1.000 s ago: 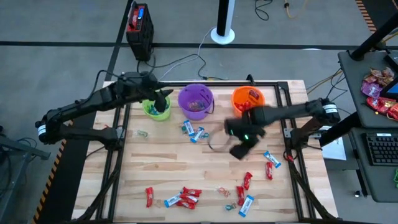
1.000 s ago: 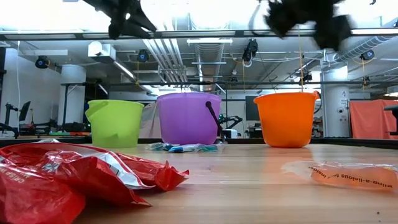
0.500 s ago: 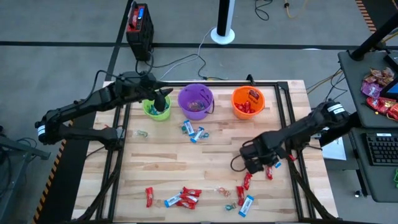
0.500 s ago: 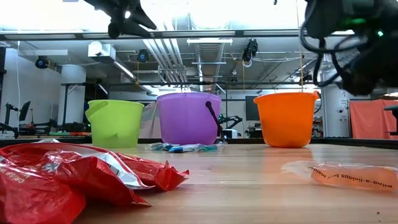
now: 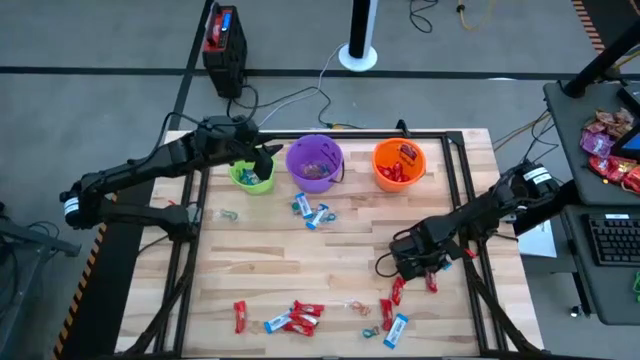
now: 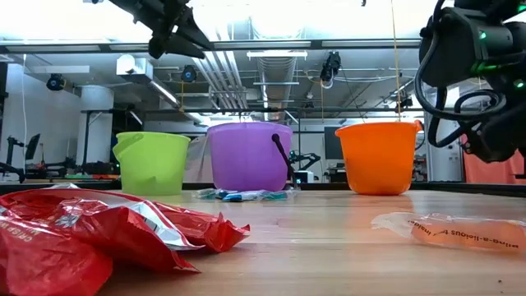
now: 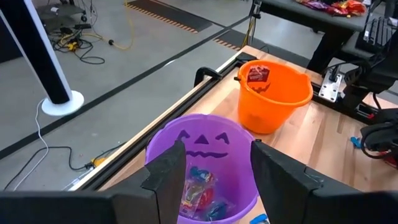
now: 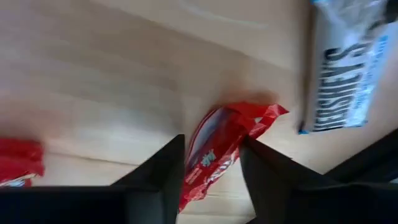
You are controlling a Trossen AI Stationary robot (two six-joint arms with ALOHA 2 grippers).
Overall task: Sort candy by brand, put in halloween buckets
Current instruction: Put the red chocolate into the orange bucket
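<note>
One red candy lies between the right gripper's parted, empty fingers, long axis along the gap; left gripper, open and empty, hovers near the purple bucket.

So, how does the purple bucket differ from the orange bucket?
The purple bucket has a jack-o'-lantern face on its wall and holds blue and mixed wrappers; the orange bucket shows part of a face too in the left wrist view and holds red wrappers. The left gripper frames the purple one, not the orange. Both stand upright and look equal in size.
</note>
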